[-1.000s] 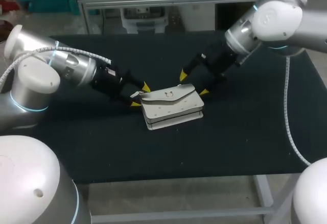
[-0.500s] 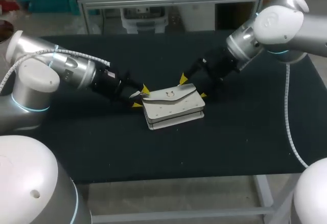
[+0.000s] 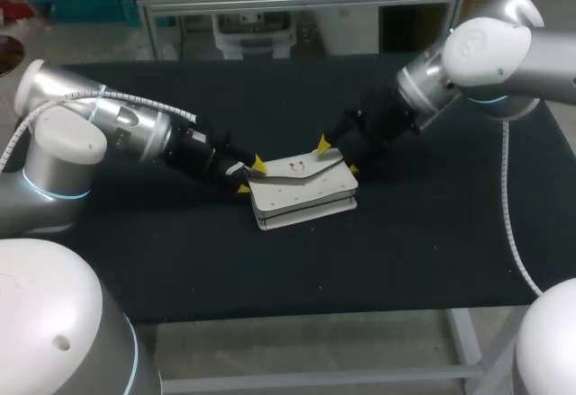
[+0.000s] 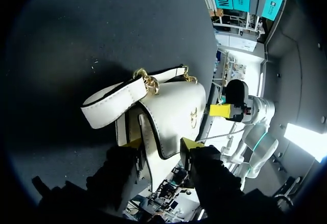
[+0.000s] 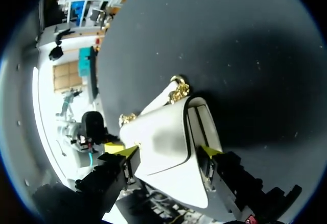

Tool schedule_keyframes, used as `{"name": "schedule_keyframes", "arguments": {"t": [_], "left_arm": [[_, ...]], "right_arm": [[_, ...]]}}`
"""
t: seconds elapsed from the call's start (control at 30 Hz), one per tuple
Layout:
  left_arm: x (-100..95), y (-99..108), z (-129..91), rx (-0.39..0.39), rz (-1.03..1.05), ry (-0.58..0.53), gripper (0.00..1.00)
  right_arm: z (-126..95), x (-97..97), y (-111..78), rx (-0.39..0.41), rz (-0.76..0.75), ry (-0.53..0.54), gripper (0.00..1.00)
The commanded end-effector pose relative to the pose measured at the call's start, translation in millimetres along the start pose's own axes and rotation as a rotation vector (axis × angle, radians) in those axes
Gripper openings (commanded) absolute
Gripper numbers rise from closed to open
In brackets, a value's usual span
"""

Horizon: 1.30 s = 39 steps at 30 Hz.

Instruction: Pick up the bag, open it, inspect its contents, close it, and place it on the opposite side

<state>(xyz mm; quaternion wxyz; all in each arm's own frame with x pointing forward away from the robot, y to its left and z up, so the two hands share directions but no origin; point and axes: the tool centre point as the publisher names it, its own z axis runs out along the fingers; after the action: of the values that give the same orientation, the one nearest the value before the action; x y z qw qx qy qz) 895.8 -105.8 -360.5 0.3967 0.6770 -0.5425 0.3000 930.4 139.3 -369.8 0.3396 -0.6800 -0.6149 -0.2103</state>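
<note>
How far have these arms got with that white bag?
Nothing looks done yet: the bag lies flat on the table, flap shut. In hand: the left gripper and right gripper sit at its two ends. Left: lifting, opening, inspecting, closing, setting it on the other side.

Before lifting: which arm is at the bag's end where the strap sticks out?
The left arm; the white strap loops out by it, none by the right arm.

White leather flap bag [image 3: 303, 195] on the black table [image 3: 423, 251]: left gripper [image 3: 248, 177] blocks its left end, right gripper [image 3: 337, 158] its right end. Front, rear and top of the bag stand open to approach.
</note>
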Motion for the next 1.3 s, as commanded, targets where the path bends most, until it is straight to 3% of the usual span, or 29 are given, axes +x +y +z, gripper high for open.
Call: {"name": "schedule_keyframes", "arguments": {"t": [0.03, 0.1, 0.17, 0.23, 0.37, 0.43, 0.47, 0.5, 0.57, 0.63, 0.8, 1.13, 1.3], "left_arm": [[-2.7, -17, 7, -0.006, -0.006, 0.002, 0.18], [-2.7, -25, 5, -0.003, -0.008, 0.012, 0.12], [-2.1, -32, 3, 0.012, -0.01, 0.017, 0.0], [-0.9, -39, 1, 0.029, -0.006, 0.022, 0.0], [0.0, -51, -1, 0.026, -0.004, 0.035, 0.0], [-0.2, -53, -1, 0.02, -0.001, 0.039, 0.18], [-0.5, -53, -1, 0.019, 0.001, 0.039, 0.3], [-0.8, -52, -1, 0.019, 0.004, 0.039, 0.36], [-0.6, -50, -3, 0.02, 0.012, 0.036, 0.38], [1.0, -47, -5, 0.023, 0.023, 0.035, 0.38], [6.8, -36, -10, 0.038, 0.057, 0.029, 0.39], [11.2, -35, -6, 0.025, 0.076, 0.025, 0.35], [7.0, -39, -2, 0.008, 0.061, 0.028, 0.35]], "right_arm": [[3, -6.6, -10.1, -0.036, 0.008, 0.012, 0.6], [4, -9.1, -12.2, -0.056, 0.022, 0.01, 0.48], [5, -11.1, -13.6, -0.061, 0.029, 0.019, 0.3], [6, -12.0, -15.1, -0.071, 0.033, 0.02, 0.0], [6, -12.5, -17.4, -0.097, 0.038, 0.02, 0.0], [6, -12.7, -18.3, -0.116, 0.044, 0.011, 0.0], [6, -13.0, -18.5, -0.116, 0.044, 0.011, 0.08], [5, -13.6, -18.6, -0.122, 0.048, 0.01, 0.37], [3, -13.9, -18.2, -0.128, 0.049, 0.008, 0.63], [-1, -12.2, -18.1, -0.146, 0.048, -0.003, 0.72], [-8, -7.2, -17.3, -0.172, 0.036, -0.012, 0.82], [-6, -5.4, -8.9, -0.191, 0.04, 0.004, 0.65], [5, -11.1, -6.4, -0.177, 0.054, 0.004, 0.67]]}}
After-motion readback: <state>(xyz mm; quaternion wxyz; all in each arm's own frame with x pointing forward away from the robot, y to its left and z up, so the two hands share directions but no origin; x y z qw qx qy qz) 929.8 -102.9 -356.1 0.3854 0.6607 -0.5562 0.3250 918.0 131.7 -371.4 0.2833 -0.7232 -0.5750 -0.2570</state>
